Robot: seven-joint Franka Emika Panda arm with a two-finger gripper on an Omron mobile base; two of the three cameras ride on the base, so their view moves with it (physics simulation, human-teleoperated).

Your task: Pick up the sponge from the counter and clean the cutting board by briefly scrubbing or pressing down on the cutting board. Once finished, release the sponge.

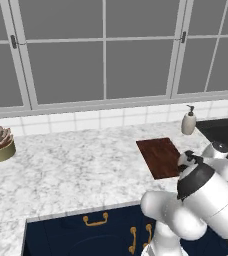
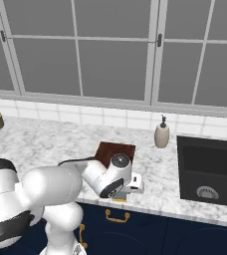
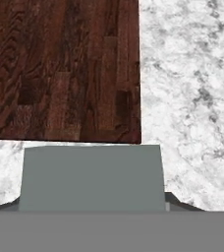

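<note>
Sponge [image 3: 92,177] on counter [image 3: 192,98] beside cutting board [image 3: 60,64]; pincer [image 2: 130,185] state unclear.

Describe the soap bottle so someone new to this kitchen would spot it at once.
Start at the black sink set into the marble counter. Just beside its back corner, against the white tiled wall under the window, stands a small beige soap bottle with a dark pump top. It is the one upright thing there; the cutting board nearby lies flat.
</note>
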